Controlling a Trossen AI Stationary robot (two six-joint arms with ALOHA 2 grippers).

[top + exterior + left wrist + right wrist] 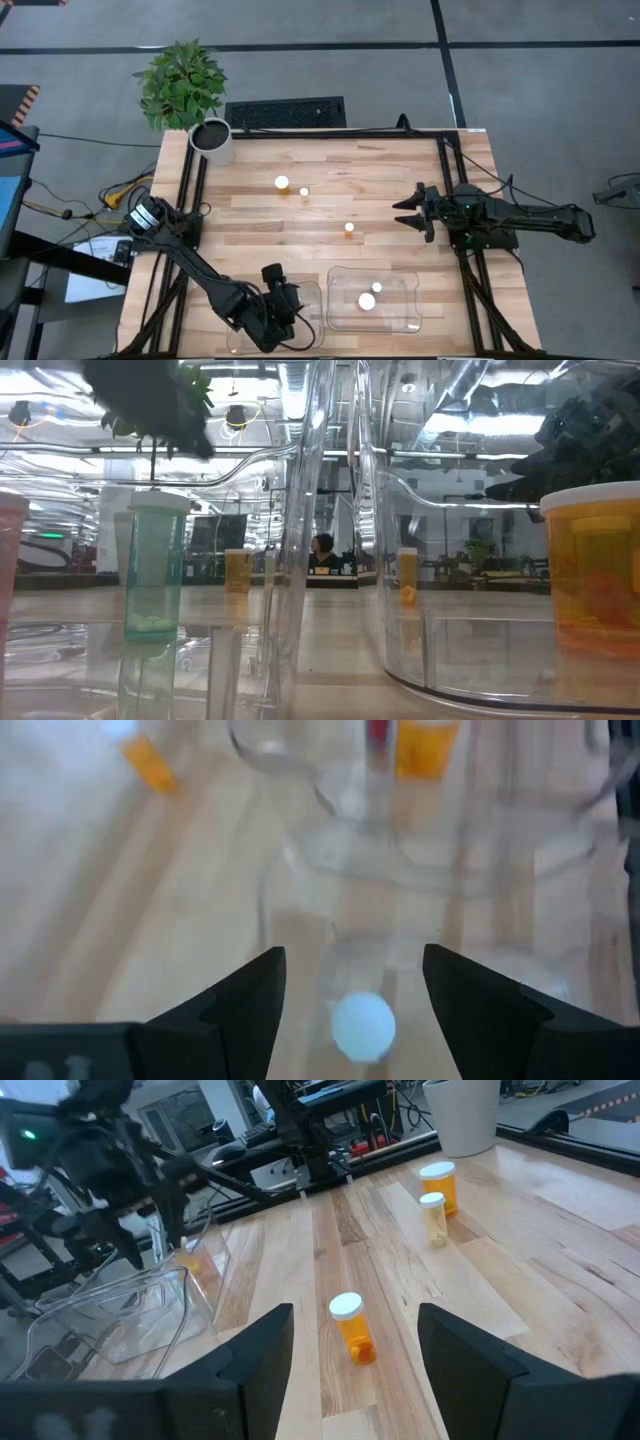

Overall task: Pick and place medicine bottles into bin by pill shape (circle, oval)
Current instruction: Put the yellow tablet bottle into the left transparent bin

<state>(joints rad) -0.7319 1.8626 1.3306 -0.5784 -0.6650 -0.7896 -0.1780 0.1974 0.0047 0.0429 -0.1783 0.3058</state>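
My left gripper point(285, 300) hangs open over the left clear bin point(240, 335). In the left wrist view, a bottle's round white cap point(362, 1025) shows below and between the open fingers, apart from both. The low view shows a greenish bottle point(150, 575) upright in that bin. The right clear bin point(400, 320) holds two white-capped bottles point(367, 301); one is amber point(595, 565). Three amber bottles stand on the table: a larger one point(282, 183), a small one point(304, 191) and one mid-table point(349, 228). My right gripper point(405, 212) is open, level, pointing at the mid-table bottle point(348, 1325).
A white plant pot point(213, 140) with a green plant stands at the table's far left corner. A dark keyboard point(285, 112) lies beyond the far edge. The two bins sit side by side at the near edge. Bare wood lies between the bins and the standing bottles.
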